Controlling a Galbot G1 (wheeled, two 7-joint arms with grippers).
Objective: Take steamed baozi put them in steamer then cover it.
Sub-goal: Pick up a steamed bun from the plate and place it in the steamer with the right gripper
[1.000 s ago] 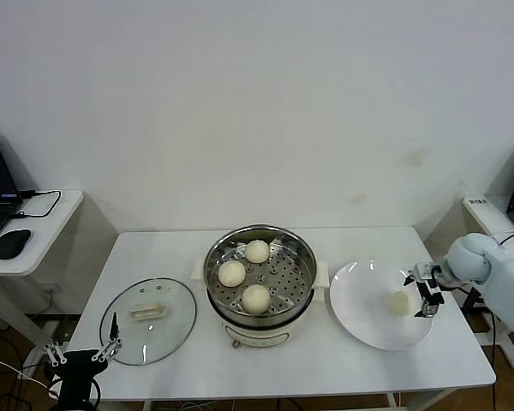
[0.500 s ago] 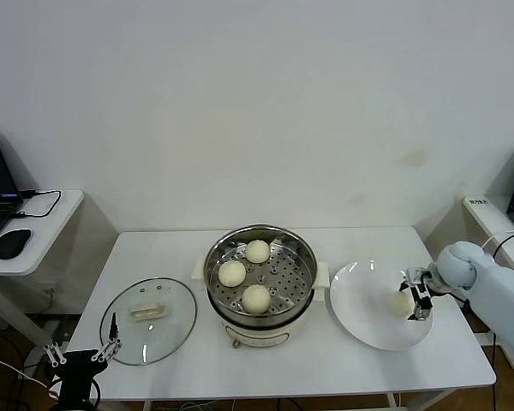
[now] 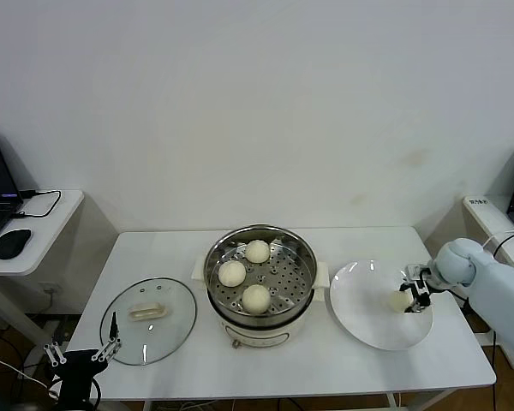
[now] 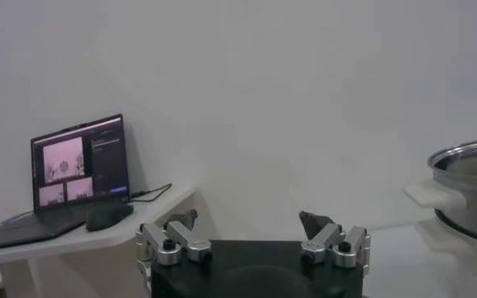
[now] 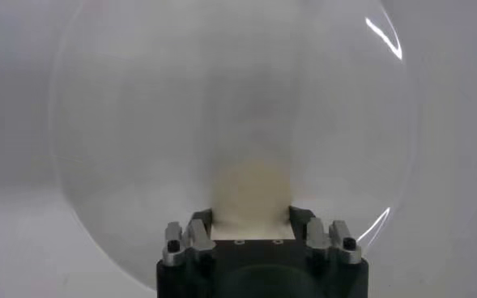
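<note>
Squeezing the last baozi (image 3: 399,300) on the white plate (image 3: 360,318), the right gripper (image 3: 414,291) has the steamer (image 3: 259,274) waiting on its left.

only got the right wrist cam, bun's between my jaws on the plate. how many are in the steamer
Observer: Three buns in the steamer; your bun is the fourth.
Operator: lid on it?
Observer: No, the lid lies flat on the table, left of the steamer.
Operator: where's the left arm
Observer: The left gripper is held up near the table's front-left corner, jaws open.
</note>
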